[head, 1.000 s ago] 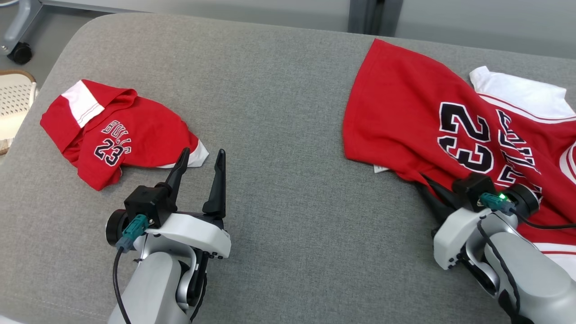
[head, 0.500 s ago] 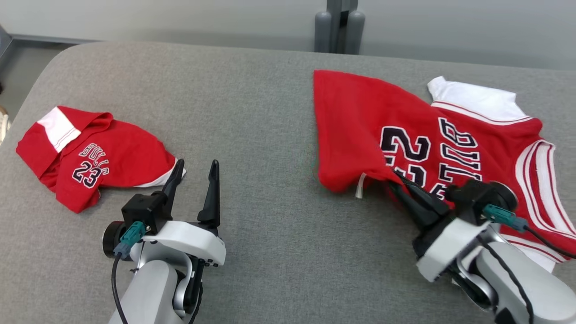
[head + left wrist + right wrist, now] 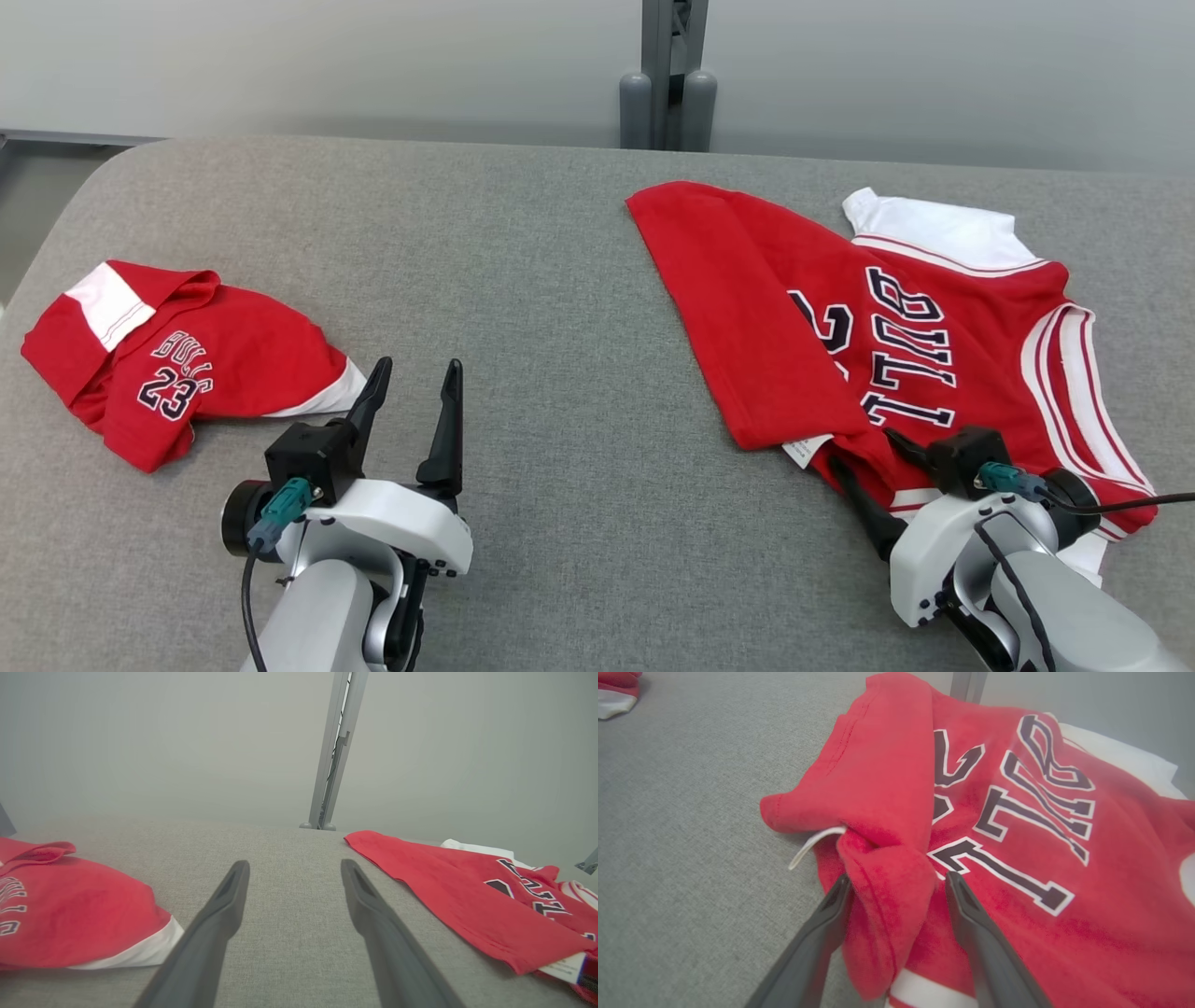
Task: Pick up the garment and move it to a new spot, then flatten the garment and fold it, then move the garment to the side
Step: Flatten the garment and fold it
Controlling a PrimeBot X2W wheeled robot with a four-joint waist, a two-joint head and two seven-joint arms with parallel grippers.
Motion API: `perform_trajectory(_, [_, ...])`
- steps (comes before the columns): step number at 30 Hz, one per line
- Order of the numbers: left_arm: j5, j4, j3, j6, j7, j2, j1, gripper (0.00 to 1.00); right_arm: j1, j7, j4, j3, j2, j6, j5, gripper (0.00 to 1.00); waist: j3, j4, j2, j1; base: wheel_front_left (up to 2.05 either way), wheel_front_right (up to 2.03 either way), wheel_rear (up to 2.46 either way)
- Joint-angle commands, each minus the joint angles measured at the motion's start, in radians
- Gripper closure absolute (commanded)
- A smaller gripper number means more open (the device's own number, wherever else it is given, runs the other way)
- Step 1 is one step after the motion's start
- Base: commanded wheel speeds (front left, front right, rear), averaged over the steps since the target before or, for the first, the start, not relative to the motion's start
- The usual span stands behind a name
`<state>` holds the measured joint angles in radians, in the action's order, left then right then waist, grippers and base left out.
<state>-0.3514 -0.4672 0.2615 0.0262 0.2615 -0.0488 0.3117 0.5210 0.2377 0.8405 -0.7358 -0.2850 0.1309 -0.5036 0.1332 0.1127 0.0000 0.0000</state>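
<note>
Grey padding (image 3: 560, 280) bears the red jersey (image 3: 794, 308), its bunched hem loose between the spread jaws of the right gripper (image 3: 897, 878), apparently laid down for flattening; the left gripper (image 3: 417, 366) hovers open.

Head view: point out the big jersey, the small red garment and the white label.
big jersey (image 3: 747, 317), head view, plain red folded-over panel.
small red garment (image 3: 271, 359), head view, red cloth right of its number.
white label (image 3: 805, 450), head view, middle of the tag.

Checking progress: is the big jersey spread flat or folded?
Partly folded: big jersey has a flap over its number, hem bunched at right hand.
</note>
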Motion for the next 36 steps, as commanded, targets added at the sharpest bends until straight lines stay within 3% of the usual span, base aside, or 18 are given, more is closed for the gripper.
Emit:
perform_trajectory(1, [0.003,-0.005,-0.001,-0.006,0.004,-0.003,-0.012,0.00,0.012,0.011,0.007,-0.003,-0.007,0.000,-0.012,0.00,-0.006,-0.004,0.0000,0.0000,0.00,0.00,0.00])
perform_trajectory(7, [-0.003,-0.011,0.011,-0.009,0.004,-0.003,-0.018,0.00,0.007,0.029,-0.065,0.001,-0.012,0.000,-0.066,0.00,-0.029,-0.036,0.0000,0.0000,0.00,0.00,0.00])
perform_trajectory(10, [-0.011,-0.008,0.016,-0.015,0.004,-0.004,-0.015,0.00,-0.003,0.030,-0.219,0.025,-0.036,0.000,-0.089,0.00,-0.032,-0.064,0.0000,0.0000,0.00,0.00,0.00])
perform_trajectory(14, [-0.019,-0.007,0.029,-0.015,0.004,-0.003,-0.003,0.00,-0.108,0.028,-0.438,0.168,-0.070,0.000,-0.090,0.00,-0.027,-0.109,0.0000,0.0000,0.00,0.00,0.00])
perform_trajectory(17, [-0.032,-0.011,0.046,-0.020,0.004,-0.004,0.008,0.00,-0.175,0.028,-0.526,0.287,-0.066,0.000,-0.044,0.00,-0.018,-0.143,0.0000,0.0000,0.00,0.00,0.00])
perform_trajectory(25, [-0.079,-0.055,0.093,-0.027,0.003,-0.003,0.029,0.00,-0.277,0.028,-0.530,0.475,0.016,0.000,0.098,0.00,0.015,-0.222,0.0000,0.0000,0.00,0.00,0.00])
perform_trajectory(32, [-0.136,-0.171,0.206,-0.099,0.002,-0.004,0.063,0.00,-0.279,0.028,-0.524,0.507,0.057,0.000,0.129,0.00,0.036,-0.261,0.0000,0.0000,0.00,0.00,0.00])
perform_trajectory(36, [-0.160,-0.248,0.284,-0.116,-0.013,-0.004,0.113,0.00,-0.265,0.028,-0.530,0.510,0.072,0.000,0.136,0.00,0.055,-0.279,0.0000,0.0000,0.00,0.00,0.00])
